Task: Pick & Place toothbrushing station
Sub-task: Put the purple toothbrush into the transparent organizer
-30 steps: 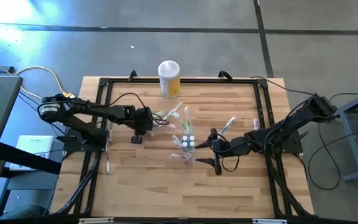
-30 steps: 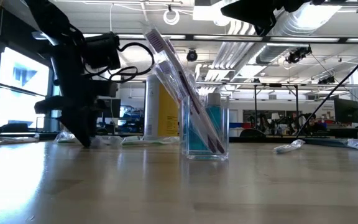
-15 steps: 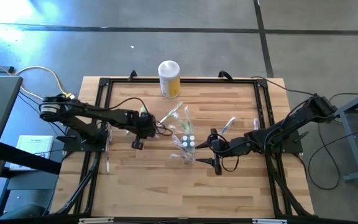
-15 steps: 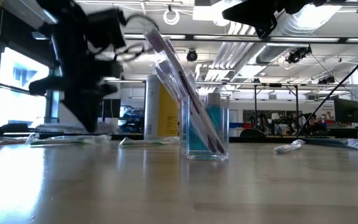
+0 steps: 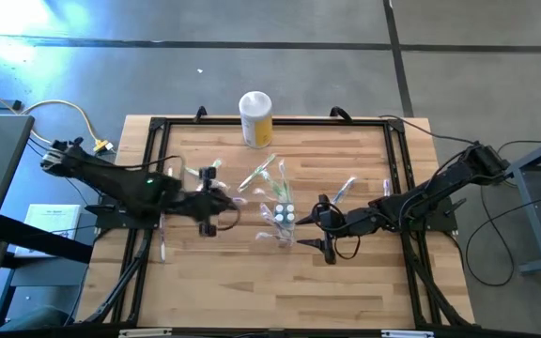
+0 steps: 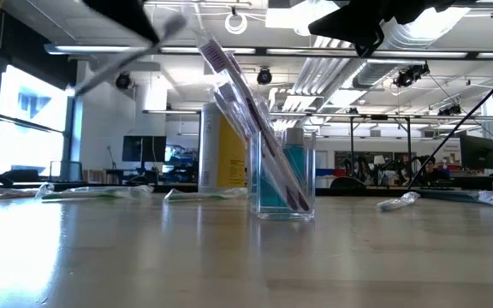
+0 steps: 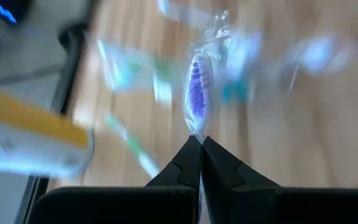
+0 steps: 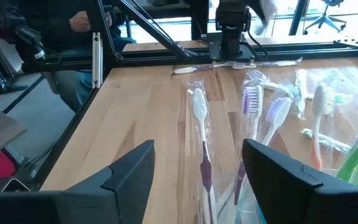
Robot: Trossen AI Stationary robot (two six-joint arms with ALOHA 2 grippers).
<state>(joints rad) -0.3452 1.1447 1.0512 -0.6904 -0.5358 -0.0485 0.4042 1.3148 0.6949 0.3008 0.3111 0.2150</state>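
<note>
A clear plastic cup (image 5: 281, 225) stands upright on the table's middle with several wrapped toothbrushes (image 6: 246, 111) leaning in it; it also shows in the low view (image 6: 282, 180). My left gripper (image 5: 210, 212) is raised left of the cup and shut on a wrapped toothbrush with purple bristles (image 7: 197, 93). My right gripper (image 5: 324, 228) is open just right of the cup, and its fingers (image 8: 129, 177) stand apart from the brushes (image 8: 253, 106). More wrapped toothbrushes (image 5: 261, 175) lie flat on the table. My left gripper pinches the wrapped toothbrush between its two fingers, just below the bristle head (image 7: 198, 132). The brush runs on straight past the fingertips, lifted clear of the table. The rest of its handle shows past the fingers in the low view.
A yellow canister with a white lid (image 5: 255, 118) stands at the far edge. Loose toothbrushes lie right of the cup (image 5: 346, 192) and by the left rail (image 5: 162, 235). A black frame (image 5: 158, 127) borders the table. A person's hand (image 8: 79, 22) shows beyond the table.
My left gripper has risen from the table with the purple-bristled toothbrush, going out of the low view's top, and has turned. The toothbrush is lifted clear. My right gripper and the cup have kept still.
</note>
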